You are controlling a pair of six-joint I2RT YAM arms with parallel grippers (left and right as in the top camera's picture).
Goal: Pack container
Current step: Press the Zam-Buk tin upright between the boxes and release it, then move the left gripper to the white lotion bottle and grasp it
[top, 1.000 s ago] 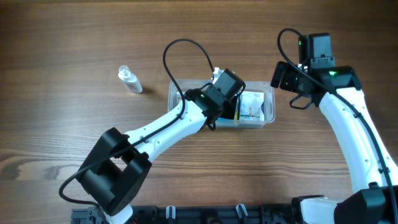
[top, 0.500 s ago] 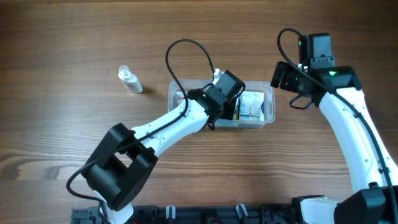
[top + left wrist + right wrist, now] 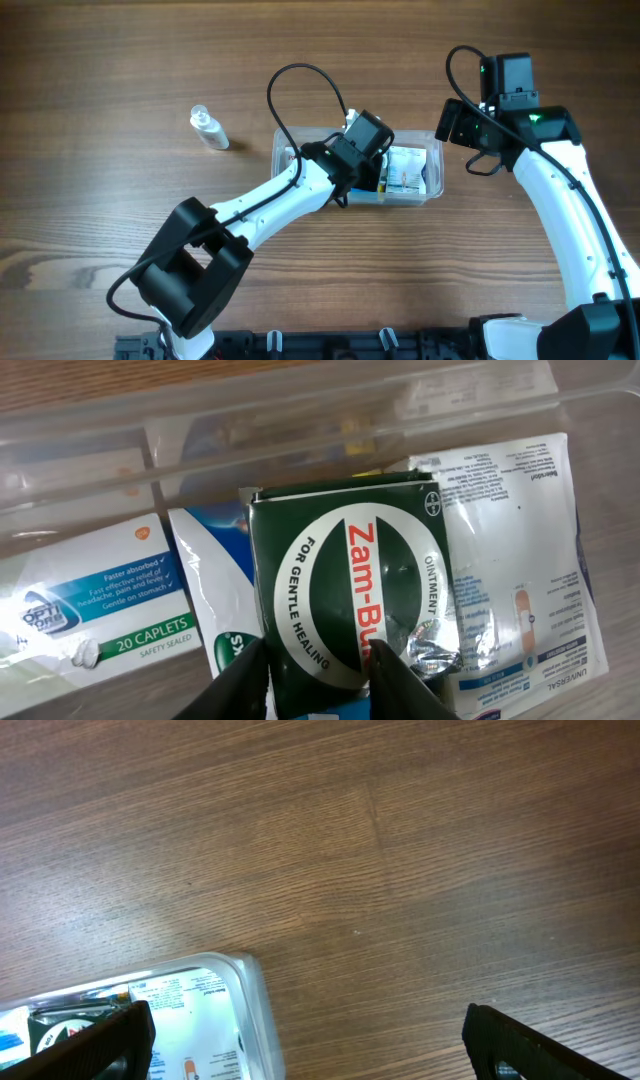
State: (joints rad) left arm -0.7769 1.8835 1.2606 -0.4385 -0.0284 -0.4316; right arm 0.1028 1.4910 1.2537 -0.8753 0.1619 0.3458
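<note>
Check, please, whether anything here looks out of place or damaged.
The small clear bottle seems to lie on its side on the table, left of the container and apart from it. Inside, the green Zam-Buk box shows a crumpled silvery patch at one corner; it may be torn.

Quantities in view: one clear container (image 3: 432, 196), one dark green ointment box (image 3: 350, 590), one white caplets box (image 3: 100, 615), one blue-and-white pack (image 3: 215, 580), one printed white sachet (image 3: 520, 560), one small clear bottle (image 3: 208, 128), and two robot arms, namely left arm (image 3: 270, 200) and right arm (image 3: 565, 200).
</note>
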